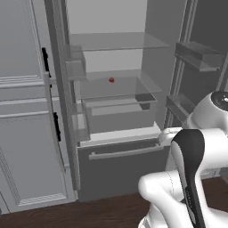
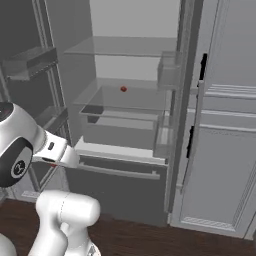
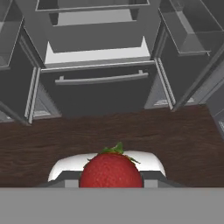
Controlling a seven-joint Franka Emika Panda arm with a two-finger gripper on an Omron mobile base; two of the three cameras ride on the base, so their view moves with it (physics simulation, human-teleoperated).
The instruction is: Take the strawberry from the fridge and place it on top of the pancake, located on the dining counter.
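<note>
The strawberry [image 3: 110,169], red with a green leafy cap, sits at the bottom of the hand view. My gripper [image 3: 110,178] is shut on it, and grey fingertips [image 3: 65,181] show on either side. The hand looks down and forward at the fridge [image 3: 100,87], which stands open ahead with both doors swung wide and its bottom drawer closed. The same fridge appears in the left base view [image 1: 120,169] and the right base view [image 2: 120,185], with pale interior and glass shelves. The pancake and the dining counter are out of view.
A small red item [image 1: 111,80] [image 2: 123,89] lies on a middle glass shelf. Door bins [image 1: 198,55] [image 2: 30,62] jut from the open doors. Light grey panelled cabinets [image 1: 26,133] [image 2: 225,165] flank the fridge. Dark wooden floor [image 3: 109,131] lies between me and it.
</note>
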